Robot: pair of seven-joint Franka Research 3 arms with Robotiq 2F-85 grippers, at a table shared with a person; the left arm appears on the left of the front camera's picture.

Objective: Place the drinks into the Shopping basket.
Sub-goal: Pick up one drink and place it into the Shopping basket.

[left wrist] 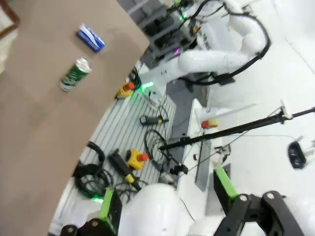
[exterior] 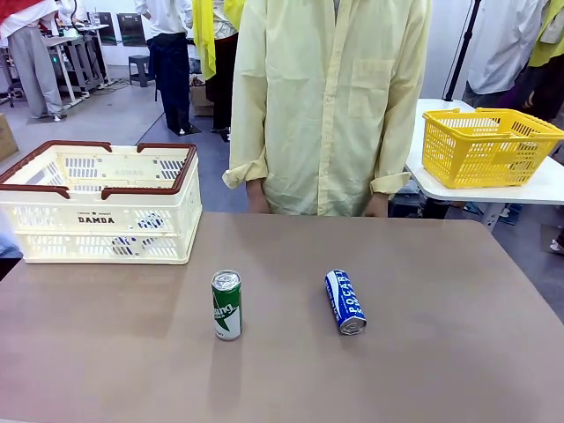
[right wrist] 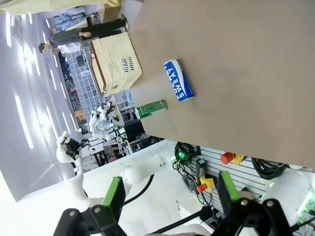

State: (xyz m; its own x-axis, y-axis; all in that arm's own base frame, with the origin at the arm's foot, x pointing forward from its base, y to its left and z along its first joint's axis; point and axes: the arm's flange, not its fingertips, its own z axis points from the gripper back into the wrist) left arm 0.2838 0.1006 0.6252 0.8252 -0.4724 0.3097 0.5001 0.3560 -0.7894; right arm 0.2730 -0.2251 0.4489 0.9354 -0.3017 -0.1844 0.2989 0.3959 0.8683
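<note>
A green can (exterior: 226, 305) stands upright near the middle of the brown table; it also shows as the green can (left wrist: 75, 74) and the green can (right wrist: 150, 108) in the wrist views. To its right a blue Pocari can (exterior: 345, 301) lies on its side, seen again as the blue can (left wrist: 91, 38) and the blue can (right wrist: 178, 80). The cream Shopping basket (exterior: 101, 204) sits at the far left, with something blue and white showing through its slots. My left gripper (left wrist: 167, 196) and right gripper (right wrist: 170, 194) are open, held off the table's near edge, far from the cans.
A person in a pale yellow shirt (exterior: 330, 106) stands at the far edge. A yellow mesh basket (exterior: 487, 146) rests on a white side table at the right. Cables and emergency-stop buttons (left wrist: 135, 157) lie on the ribbed base below the table edge.
</note>
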